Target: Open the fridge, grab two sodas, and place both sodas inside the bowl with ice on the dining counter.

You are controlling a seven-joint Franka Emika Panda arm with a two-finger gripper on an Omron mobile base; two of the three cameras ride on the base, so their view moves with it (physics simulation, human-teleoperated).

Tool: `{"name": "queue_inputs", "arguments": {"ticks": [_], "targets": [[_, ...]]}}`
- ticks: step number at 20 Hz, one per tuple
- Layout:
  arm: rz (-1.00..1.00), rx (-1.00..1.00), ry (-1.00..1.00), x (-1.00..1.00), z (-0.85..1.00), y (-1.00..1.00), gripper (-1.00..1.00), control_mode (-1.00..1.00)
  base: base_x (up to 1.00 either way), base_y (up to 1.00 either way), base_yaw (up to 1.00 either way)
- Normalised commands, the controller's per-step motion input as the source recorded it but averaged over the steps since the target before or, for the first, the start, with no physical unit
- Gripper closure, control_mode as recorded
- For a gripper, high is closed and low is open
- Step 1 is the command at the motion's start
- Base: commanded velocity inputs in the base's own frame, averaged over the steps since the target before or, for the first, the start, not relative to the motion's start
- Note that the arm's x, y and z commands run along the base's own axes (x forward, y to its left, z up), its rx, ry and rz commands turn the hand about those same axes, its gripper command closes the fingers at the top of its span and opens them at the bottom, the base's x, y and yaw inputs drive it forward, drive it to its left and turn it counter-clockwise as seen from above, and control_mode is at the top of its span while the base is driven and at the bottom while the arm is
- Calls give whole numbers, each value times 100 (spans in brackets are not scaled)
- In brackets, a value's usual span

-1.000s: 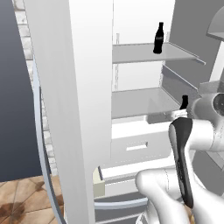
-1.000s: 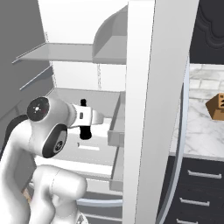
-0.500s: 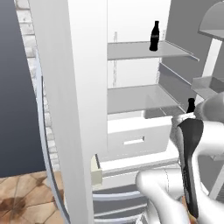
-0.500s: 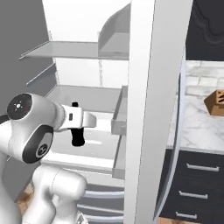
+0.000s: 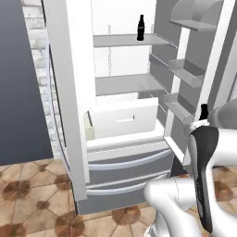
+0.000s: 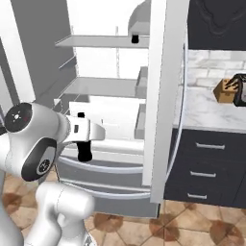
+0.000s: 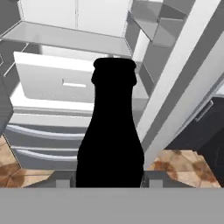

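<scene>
The fridge [image 5: 121,115] stands open, white inside with grey shelves and a pulled-out drawer. One soda [image 5: 141,28], a near-black bottle, stands on the top shelf; its base also shows in the right base view [image 6: 135,38]. My gripper [image 6: 88,133] is shut on the other soda [image 6: 85,150], held upright in front of the fridge, outside it. In the hand view this soda [image 7: 111,131] stands close up between my fingertips, and in the left base view its neck [image 5: 203,112] pokes up behind my arm. The bowl and the dining counter are out of view.
The left fridge door [image 5: 69,92] and the right fridge door [image 6: 163,96] stand wide open on either side of me. Right of the fridge is a light marble top with a knife block [image 6: 225,90] over dark drawers [image 6: 206,168]. Brown tiled floor lies below.
The whole picture has shifted: the base has backed away from the fridge, which now looks smaller and farther. The soda stays in my shut gripper.
</scene>
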Motion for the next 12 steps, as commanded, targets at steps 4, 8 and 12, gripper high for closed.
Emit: {"name": "queue_inputs", "arguments": {"ticks": [4, 8, 12], "targets": [[0, 0, 0, 0, 0, 0, 100, 100, -83, 3, -19], [0, 0, 0, 0, 0, 0, 100, 100, -63, -7, -32], [0, 0, 0, 0, 0, 0, 100, 100, -37, -39, -39]]}}
